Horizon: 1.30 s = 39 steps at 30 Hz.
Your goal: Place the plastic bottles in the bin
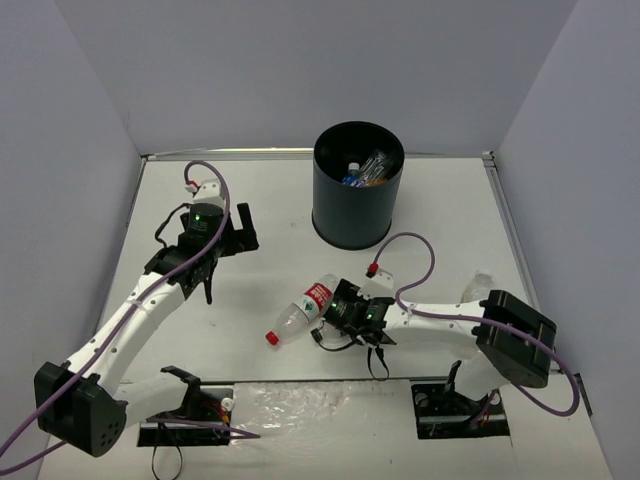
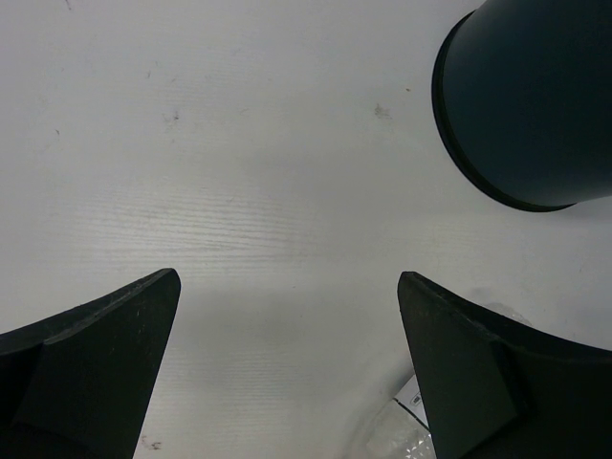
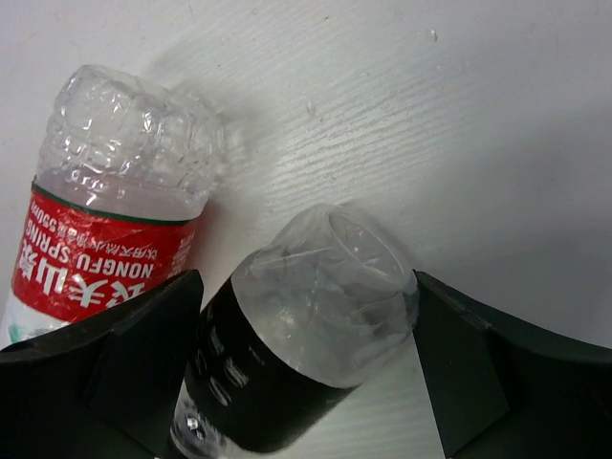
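- Low-centre in the top view, the R gripper [image 3: 308,277] has a finger on either side of a dark-label bottle [image 3: 287,363] lying on the table [image 1: 260,200]. The finger at frame left touches the label and the other sits right at the bottle's edge. We can't tell if it's properly clamped or just bracketing.
- Upper left of the R wrist view, a red-label bottle [image 3: 105,229] lies just beside the dark one, close against the frame-left finger. In the top view its red cap [image 1: 271,338] points lower left.
- Left of centre in the top view, the L gripper [image 2: 289,275] is spread wide w/ nothing between its fingers, over bare table.
- The bin [image 1: 358,215] stands upper centre, well apart from the R gripper, w/ a few bottles [image 1: 365,168] already inside.
- There's a scrap of clear plastic [image 2: 402,421] at lower right of the L wrist view. We can't tell which bottle it is.
- Risk 1: the plastic is thin & crinkly, so we judge a hard squeeze could buckle it and a soft one could let it slip out on the lift.
- Risk 2: the red-label neighbour is so close that a finger may nudge it & send it rolling, or pinch both bottles at once.
- Risk 3: the bin is tall, so a low carry could knock the rim, and an early release would drop the bottle outside.
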Tool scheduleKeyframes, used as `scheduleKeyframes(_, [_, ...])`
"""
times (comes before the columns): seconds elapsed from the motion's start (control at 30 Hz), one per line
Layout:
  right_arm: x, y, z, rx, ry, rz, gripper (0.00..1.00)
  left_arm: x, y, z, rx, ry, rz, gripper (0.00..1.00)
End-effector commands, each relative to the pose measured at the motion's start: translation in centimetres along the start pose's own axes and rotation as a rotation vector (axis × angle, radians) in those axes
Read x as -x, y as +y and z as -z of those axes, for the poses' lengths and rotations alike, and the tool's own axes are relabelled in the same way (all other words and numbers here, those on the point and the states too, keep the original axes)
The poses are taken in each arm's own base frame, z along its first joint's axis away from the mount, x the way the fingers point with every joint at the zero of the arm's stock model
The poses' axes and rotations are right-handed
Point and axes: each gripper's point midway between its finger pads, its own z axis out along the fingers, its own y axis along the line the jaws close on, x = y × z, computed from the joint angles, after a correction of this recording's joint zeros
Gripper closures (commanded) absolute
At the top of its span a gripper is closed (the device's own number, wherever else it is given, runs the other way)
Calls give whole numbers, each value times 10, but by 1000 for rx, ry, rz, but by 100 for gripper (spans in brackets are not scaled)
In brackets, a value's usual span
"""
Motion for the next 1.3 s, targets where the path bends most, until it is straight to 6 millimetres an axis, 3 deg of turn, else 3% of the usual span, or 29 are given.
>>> scheduleKeyframes(0.0, [9, 3, -7, -7, -77, -36, 34, 19, -11, -2, -43, -52, 28, 3])
scheduleKeyframes(0.13, [17, 5, 0, 17, -98, -55, 60, 19, -12, -2, -48, -48, 23, 3])
scheduleKeyframes(0.3, [70, 2, 34, 75, -204, -93, 70, 16, -13, -1, -57, -36, 13, 3])
scheduleKeyframes(0.37, [99, -3, 55, 94, -263, -108, 73, 16, -13, -1, -59, -35, 12, 3])
scheduleKeyframes(0.47, [140, 3, 82, 138, -337, -99, 74, 14, -17, -2, -84, -26, 7, 3])
scheduleKeyframes(0.6, [219, 17, 139, 185, -515, -99, 73, 5, -36, -5, -186, 10, 3, 3])
scheduleKeyframes(0.73, [297, 46, 186, 123, -694, -66, 69, -6, -52, -12, -277, 53, -3, 3])
scheduleKeyframes(0.8, [320, 70, 183, 92, -726, -12, 69, -12, -57, -14, -301, 81, -2, 3])
scheduleKeyframes(0.9, [376, 112, 171, 188, -739, 16, 69, -25, -63, -16, -335, 129, 10, 3])
scheduleKeyframes(0.97, [427, 113, 160, 189, -771, -17, 69, -32, -68, -15, -360, 153, 13, 3])
scheduleKeyframes(1.07, [445, 132, 110, 180, -722, 36, 61, -44, -75, -12, -380, 189, 11, 3])
scheduleKeyframes(1.17, [458, 148, 84, 178, -712, 45, 56, -55, -85, -10, -388, 216, -21, 3])
scheduleKeyframes(1.27, [459, 170, 69, 226, -683, 74, 50, -63, -93, -9, -383, 228, -61, 3])
